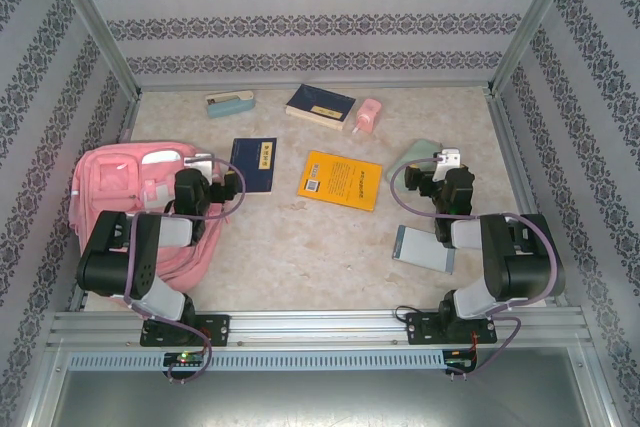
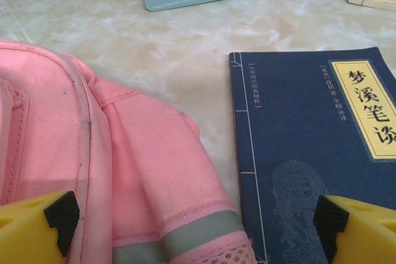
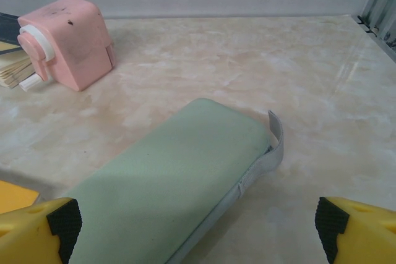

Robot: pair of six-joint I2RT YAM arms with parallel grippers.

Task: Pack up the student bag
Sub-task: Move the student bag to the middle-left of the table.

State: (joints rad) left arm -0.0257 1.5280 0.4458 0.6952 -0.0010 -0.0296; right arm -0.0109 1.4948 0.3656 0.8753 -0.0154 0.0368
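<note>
The pink student bag [image 1: 120, 182] lies on the left side of the table [image 1: 300, 242], beside a dark blue book [image 1: 254, 164]. The left gripper [image 2: 197, 221] hangs wide open over the bag's edge. The right gripper [image 3: 197, 221] is wide open above a green pencil case [image 3: 173, 190].

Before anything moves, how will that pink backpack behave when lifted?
Probably floppy: the pink backpack lies in soft folds, so it should sag and drape from one grip. Its woven fabric looks grippy rather than slippery. Lying flat, it seems unlikely to roll.
</note>
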